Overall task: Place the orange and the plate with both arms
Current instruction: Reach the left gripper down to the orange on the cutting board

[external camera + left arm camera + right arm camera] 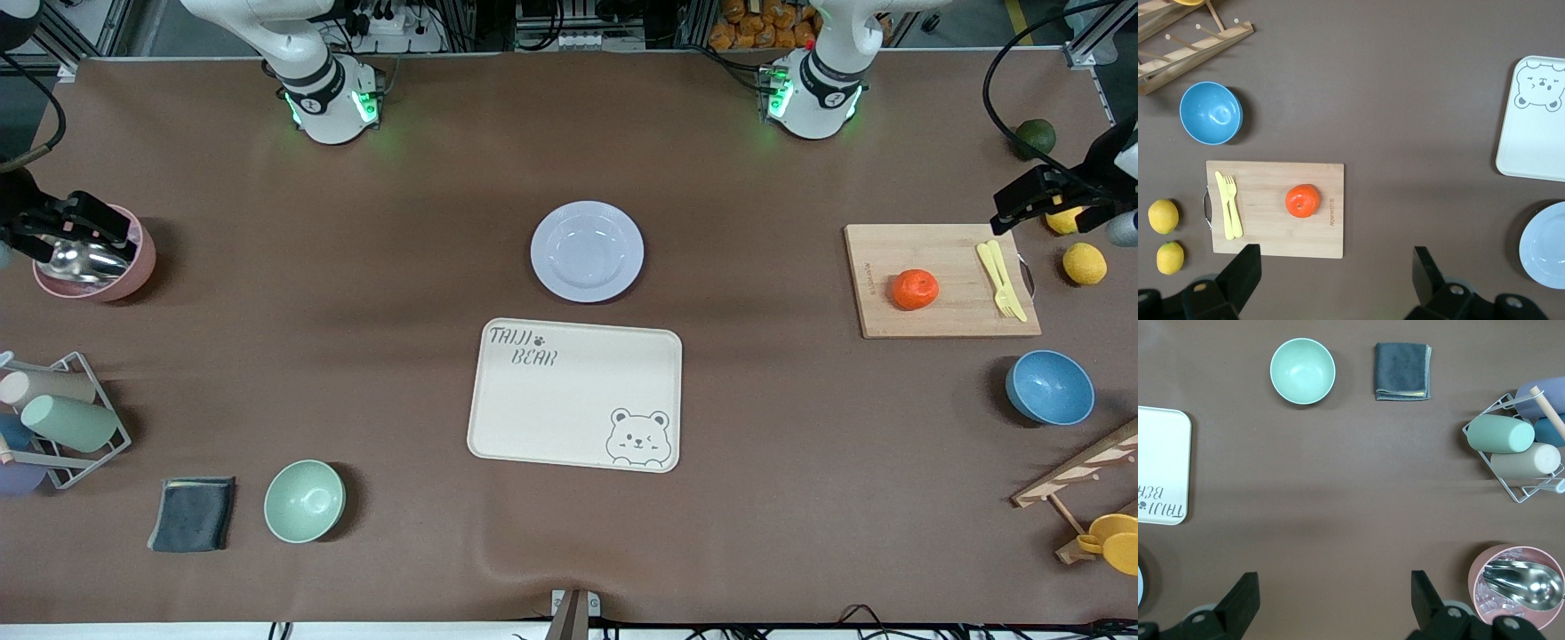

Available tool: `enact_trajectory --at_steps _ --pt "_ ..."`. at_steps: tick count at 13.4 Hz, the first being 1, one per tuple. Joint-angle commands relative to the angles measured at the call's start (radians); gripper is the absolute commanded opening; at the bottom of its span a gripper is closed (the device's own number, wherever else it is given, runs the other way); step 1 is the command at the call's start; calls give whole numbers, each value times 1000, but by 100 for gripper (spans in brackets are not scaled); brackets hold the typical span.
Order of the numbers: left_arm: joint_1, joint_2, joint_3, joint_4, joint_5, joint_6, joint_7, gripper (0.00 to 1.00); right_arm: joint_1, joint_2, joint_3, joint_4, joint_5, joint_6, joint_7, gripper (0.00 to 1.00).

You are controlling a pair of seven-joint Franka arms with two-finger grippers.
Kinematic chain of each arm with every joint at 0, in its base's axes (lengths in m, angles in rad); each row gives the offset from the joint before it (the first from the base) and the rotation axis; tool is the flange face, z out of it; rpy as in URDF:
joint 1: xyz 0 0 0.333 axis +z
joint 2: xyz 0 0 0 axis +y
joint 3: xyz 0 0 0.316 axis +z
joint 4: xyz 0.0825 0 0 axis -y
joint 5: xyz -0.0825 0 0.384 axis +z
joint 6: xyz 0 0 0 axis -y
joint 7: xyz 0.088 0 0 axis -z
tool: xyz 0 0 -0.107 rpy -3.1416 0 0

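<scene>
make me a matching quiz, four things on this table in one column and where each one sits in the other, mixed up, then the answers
Things
1. small round red-orange orange
2. round pale lavender plate
3. shiny metal scoop
4. folded dark grey cloth

Places
A. beside the mint-green bowl
B. on the wooden cutting board, near the yellow plastic fork
C. inside the pink bowl
D. on the brown table, just farther from the front camera than the cream bear-printed tray

Pairs: 1-B, 2-D, 3-C, 4-A
</scene>
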Motion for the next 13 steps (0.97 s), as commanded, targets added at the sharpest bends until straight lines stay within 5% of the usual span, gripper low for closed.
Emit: enact_trajectory --at_steps 1,5,11,13 --pt "2 -12 0 0 24 3 -27 100 -4 -5 0 -9 15 7 3 100" --pt "24 50 0 -59 33 -2 -4 100 -13 1 -3 -9 42 -5 -6 100" --pt "105 -23 -3 -527 102 384 34 100 -56 54 -4 -4 101 -43 -86 100" --pt "154 -3 -6 -618 93 501 33 100 -46 61 -4 -10 99 -45 -80 100"
